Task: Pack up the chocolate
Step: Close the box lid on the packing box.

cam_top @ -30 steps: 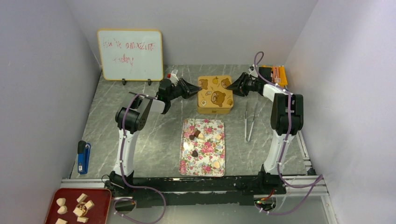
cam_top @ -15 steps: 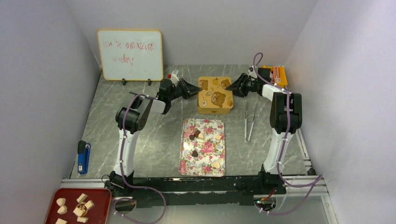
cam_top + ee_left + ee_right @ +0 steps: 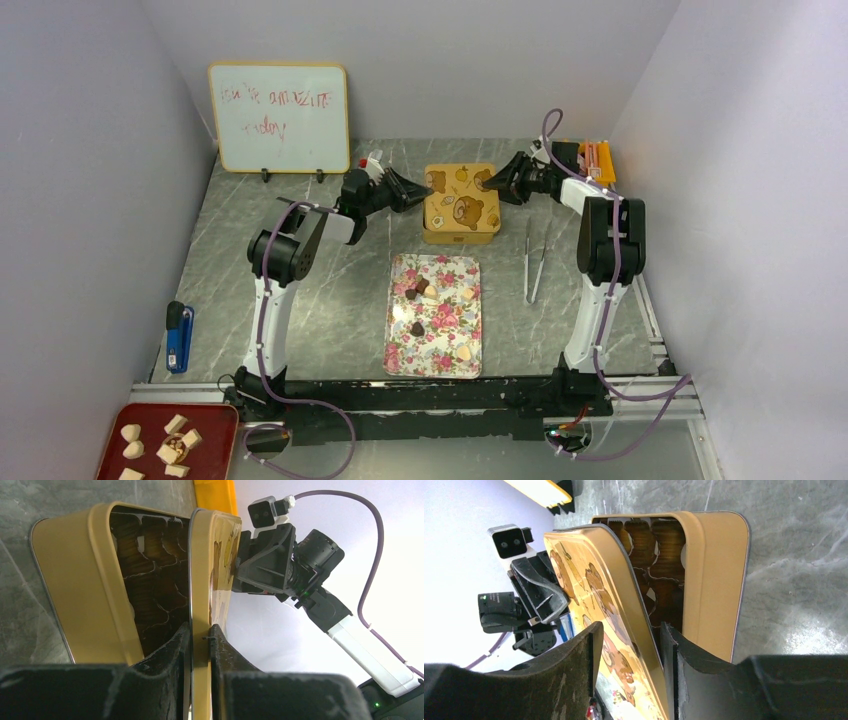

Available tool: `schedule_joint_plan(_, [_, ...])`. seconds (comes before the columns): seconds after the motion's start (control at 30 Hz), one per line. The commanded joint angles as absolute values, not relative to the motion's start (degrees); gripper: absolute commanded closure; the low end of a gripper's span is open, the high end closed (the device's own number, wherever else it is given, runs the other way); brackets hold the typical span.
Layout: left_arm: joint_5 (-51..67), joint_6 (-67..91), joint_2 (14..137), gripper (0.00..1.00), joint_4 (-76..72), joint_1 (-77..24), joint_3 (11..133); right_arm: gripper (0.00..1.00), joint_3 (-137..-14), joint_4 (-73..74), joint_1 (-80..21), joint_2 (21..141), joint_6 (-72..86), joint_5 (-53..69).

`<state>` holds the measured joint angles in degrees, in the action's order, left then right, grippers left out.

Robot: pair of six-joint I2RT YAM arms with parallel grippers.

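Observation:
The chocolate, several small dark and cream pieces, lies on the floral tray at mid-table. Behind it stands a yellow tin with a bear-print lid. My left gripper is shut on the lid's left rim, which is lifted off the base; brown paper cups show inside. My right gripper straddles the lid's opposite edge, jaws open, with a gap between one finger and the lid's printed face.
A whiteboard leans at the back left. Metal tweezers lie right of the tin, and an orange object sits at the back right. A blue tool lies at the left edge. A red tray of beige chunks is at the front left.
My right gripper's jaws have widened around the lid's edge and shifted slightly toward the back. The left gripper keeps its hold, unmoved.

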<state>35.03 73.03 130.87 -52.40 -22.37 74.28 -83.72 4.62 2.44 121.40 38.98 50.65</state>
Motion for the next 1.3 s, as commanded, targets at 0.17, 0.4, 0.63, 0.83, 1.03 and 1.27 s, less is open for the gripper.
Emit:
schedule_joint_plan(0.17, [36.2, 70.8, 127.5, 0.95, -52.2, -23.7, 75.1, 0.45, -88.1, 3.3, 1.0, 121.9, 38.6, 53.8])
schedule_joint_plan(0.4, [36.2, 70.7, 126.5, 0.95, -52.1, -22.9, 74.6, 0.44, -88.4, 3.8, 1.0, 122.2, 38.4, 53.4])
schedule_joint_plan(0.63, [36.5, 70.6, 125.9, 0.95, -52.2, -22.2, 73.8, 0.43, -88.7, 4.8, 0.9, 122.1, 37.7, 52.6])
schedule_joint_plan(0.83, [36.6, 70.7, 125.8, 0.95, -52.3, -21.8, 73.8, 0.43, -88.9, 5.3, 1.0, 122.2, 37.4, 52.2])
schedule_joint_plan(1.03, [36.8, 70.6, 125.9, 0.95, -52.2, -21.7, 73.7, 0.41, -89.3, 5.9, 1.0, 122.5, 37.2, 51.7])
schedule_joint_plan(1.27, [36.8, 70.6, 126.2, 0.95, -52.1, -21.6, 74.0, 0.36, -89.7, 6.9, 1.0, 122.9, 36.3, 50.9])
